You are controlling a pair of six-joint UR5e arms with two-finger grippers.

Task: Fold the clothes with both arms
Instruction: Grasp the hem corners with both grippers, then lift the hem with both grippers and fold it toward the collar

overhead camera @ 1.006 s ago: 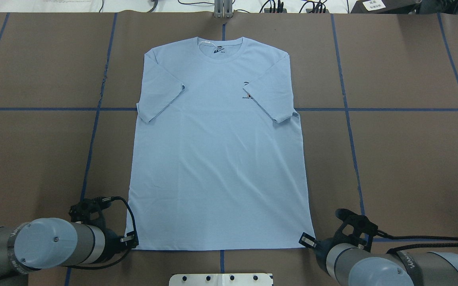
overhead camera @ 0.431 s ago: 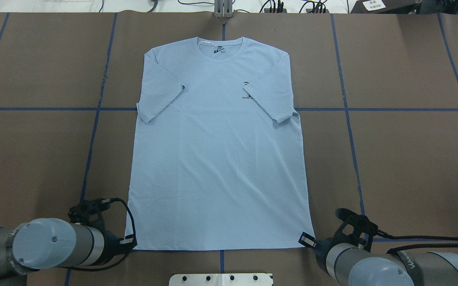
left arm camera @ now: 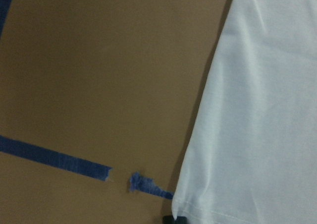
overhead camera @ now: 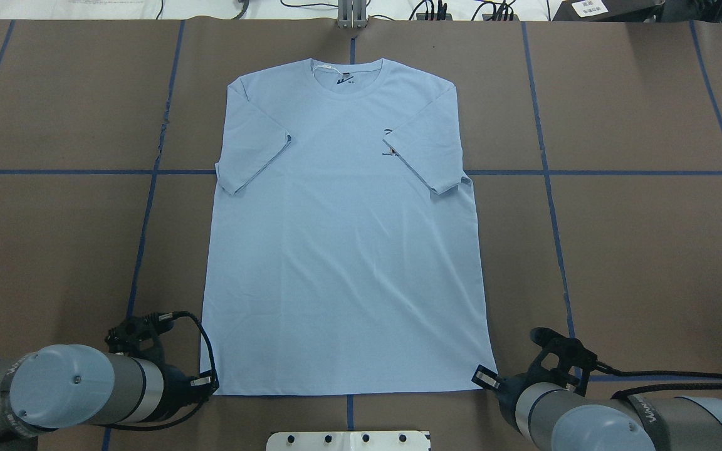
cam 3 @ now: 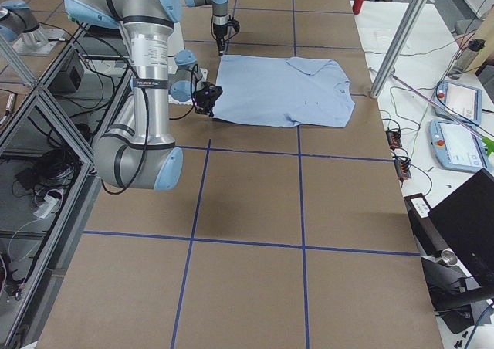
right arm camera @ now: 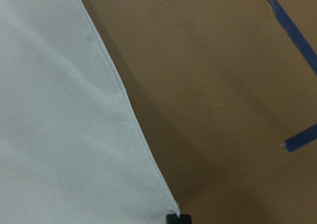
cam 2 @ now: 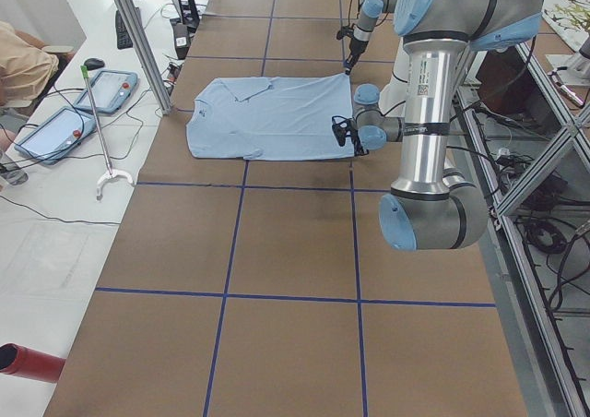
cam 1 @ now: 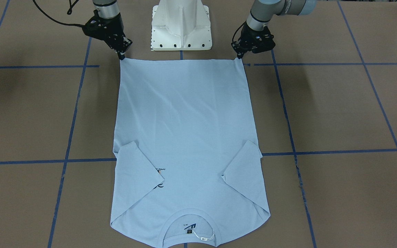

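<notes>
Nearest the robot, the left tool (cam 1: 239,56) sits at one hem corner of the T-shirt (overhead camera: 342,263) and the right tool (cam 1: 121,57) at the other. Each tip touches the cloth, and both are clenched on it. The light blue T-shirt lies flat and front up on the brown surface (overhead camera: 643,250), hem toward the robot. Farther on, both short sleeves (overhead camera: 254,144) are folded inward onto the chest. The one on the robot's right covers part of the chest print (overhead camera: 387,143). Farthest lies the ribbed collar (overhead camera: 348,89) with its dark label (overhead camera: 343,79).
</notes>
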